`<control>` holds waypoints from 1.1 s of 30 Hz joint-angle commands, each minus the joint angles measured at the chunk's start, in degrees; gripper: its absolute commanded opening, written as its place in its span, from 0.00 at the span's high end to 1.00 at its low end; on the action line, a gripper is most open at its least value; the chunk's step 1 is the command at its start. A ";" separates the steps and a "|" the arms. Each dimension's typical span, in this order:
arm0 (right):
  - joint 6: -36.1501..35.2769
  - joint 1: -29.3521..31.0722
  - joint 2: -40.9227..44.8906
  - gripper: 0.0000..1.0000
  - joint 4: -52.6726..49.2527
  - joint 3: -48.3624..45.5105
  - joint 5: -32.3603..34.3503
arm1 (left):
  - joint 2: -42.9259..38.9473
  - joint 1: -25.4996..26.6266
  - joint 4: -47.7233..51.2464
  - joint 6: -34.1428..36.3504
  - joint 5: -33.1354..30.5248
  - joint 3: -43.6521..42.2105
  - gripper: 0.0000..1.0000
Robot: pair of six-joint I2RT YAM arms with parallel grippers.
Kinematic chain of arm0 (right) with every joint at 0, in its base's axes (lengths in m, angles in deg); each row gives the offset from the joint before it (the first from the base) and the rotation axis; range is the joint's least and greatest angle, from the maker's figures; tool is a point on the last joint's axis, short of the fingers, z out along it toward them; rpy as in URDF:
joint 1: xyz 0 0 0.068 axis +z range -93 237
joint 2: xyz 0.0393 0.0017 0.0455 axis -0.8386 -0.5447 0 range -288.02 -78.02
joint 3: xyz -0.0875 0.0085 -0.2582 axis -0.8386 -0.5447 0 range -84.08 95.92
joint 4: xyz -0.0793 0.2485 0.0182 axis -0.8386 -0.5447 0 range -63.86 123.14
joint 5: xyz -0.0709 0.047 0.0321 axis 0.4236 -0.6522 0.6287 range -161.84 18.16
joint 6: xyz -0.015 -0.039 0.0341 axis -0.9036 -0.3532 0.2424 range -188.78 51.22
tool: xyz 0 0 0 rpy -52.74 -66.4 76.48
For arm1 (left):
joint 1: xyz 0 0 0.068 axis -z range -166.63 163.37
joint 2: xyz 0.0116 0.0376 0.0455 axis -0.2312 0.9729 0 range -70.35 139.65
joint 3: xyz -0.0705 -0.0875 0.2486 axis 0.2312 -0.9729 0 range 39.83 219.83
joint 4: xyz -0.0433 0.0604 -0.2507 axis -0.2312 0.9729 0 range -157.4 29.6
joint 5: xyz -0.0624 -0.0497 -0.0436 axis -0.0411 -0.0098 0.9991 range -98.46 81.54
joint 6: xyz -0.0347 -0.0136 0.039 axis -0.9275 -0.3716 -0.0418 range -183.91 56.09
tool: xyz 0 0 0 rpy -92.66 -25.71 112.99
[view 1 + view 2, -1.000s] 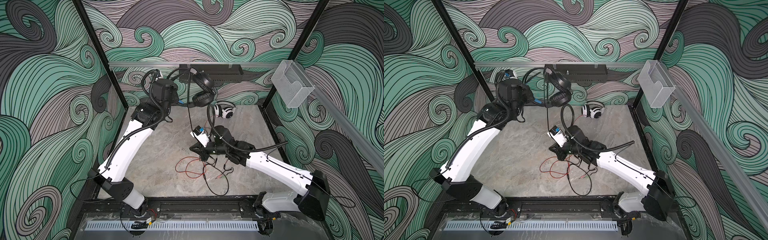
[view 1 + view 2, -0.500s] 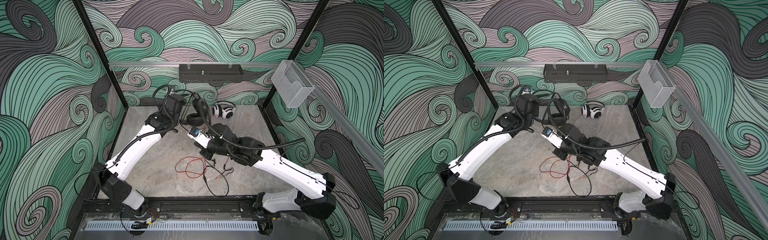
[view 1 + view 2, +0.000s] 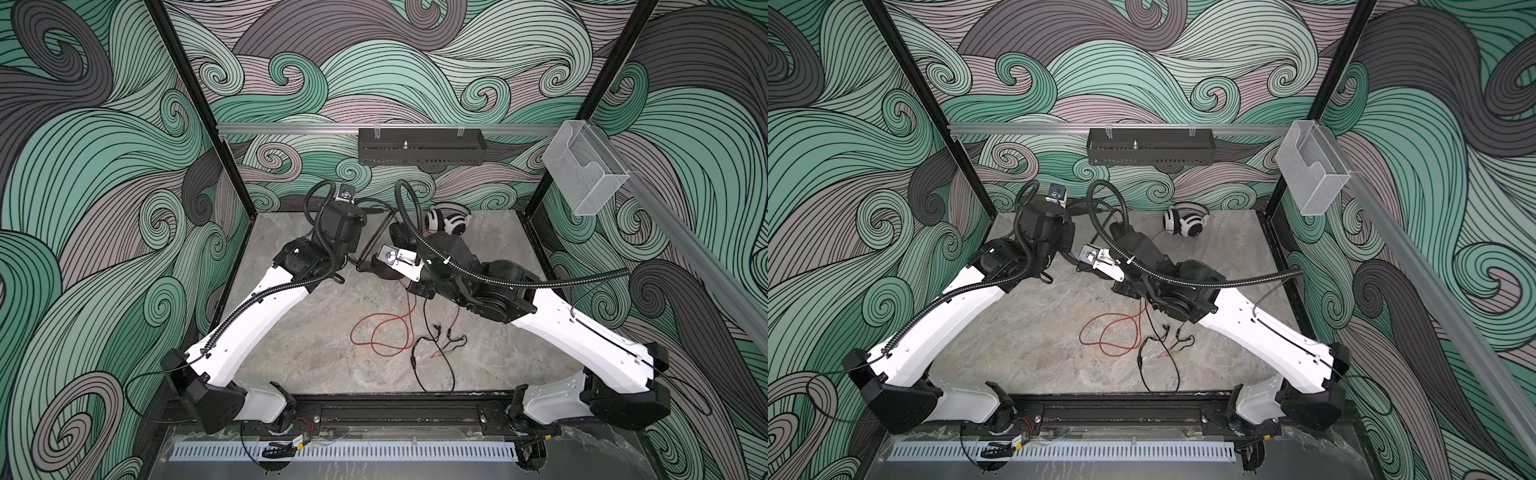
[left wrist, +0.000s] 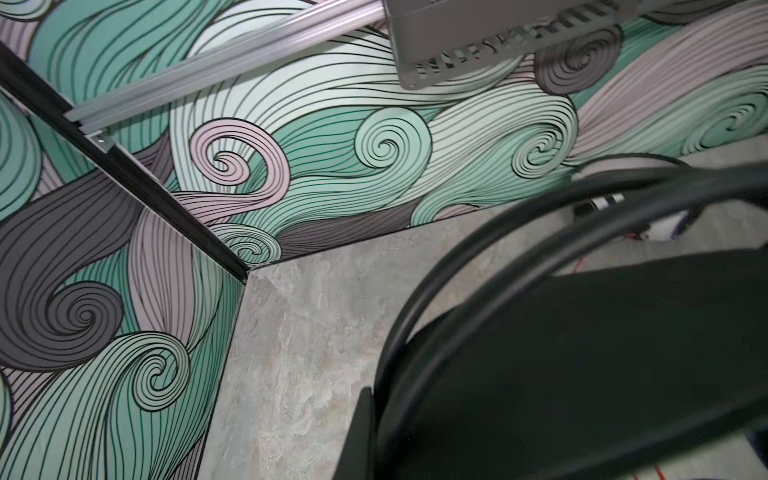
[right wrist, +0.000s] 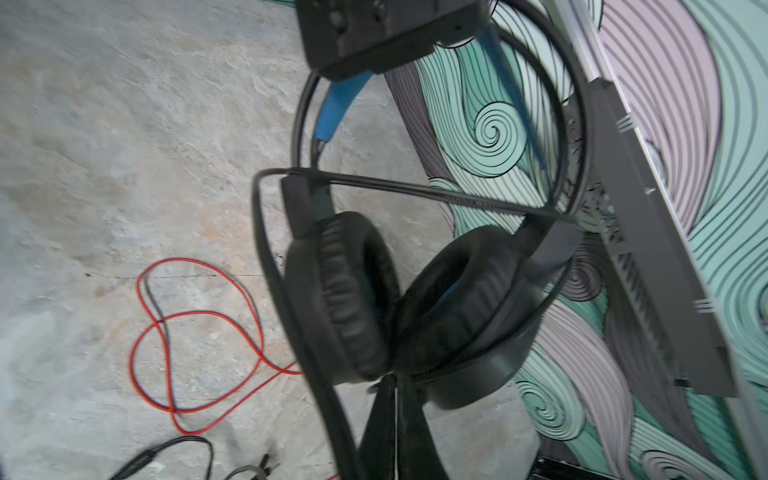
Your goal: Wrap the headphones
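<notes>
I log black headphones [image 5: 415,299], headband [image 5: 328,112] end clamped in left tool [image 5: 374,62], ear cups [image 5: 345,291] toward right tool [image 5: 395,415], closed, tips touching cups.

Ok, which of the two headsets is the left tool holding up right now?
The black headset with the blue inner band, clamped at its headband by the left tool. The white headset lies apart on the table, untouched.

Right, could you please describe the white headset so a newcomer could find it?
Find the black perforated tray on the silver rail across the back wall. Below it, at the back of the tabletop, lies the white-and-black headset. Only it is white; the black headset hangs between the left arm and right arm.
</notes>
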 commanded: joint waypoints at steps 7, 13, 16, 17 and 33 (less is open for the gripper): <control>-17.59 0.21 1.42 0.85 7.13 -4.05 10.57 | -8.16 0.67 6.00 5.29 13.73 -4.99 1.00; -18.25 -1.13 1.74 0.83 8.94 -5.11 9.91 | -10.57 0.65 8.34 8.43 21.19 -5.30 1.00; -16.71 -3.01 2.30 0.81 9.12 -5.38 8.10 | -11.75 0.56 8.38 8.49 23.96 -5.53 1.00; -15.85 -3.82 2.55 0.80 9.27 -5.47 7.15 | -11.90 0.58 8.55 8.40 25.05 -5.52 1.00; 3.68 -16.15 8.47 0.77 20.53 -17.74 -15.29 | -11.29 0.57 10.84 2.84 27.55 4.07 1.00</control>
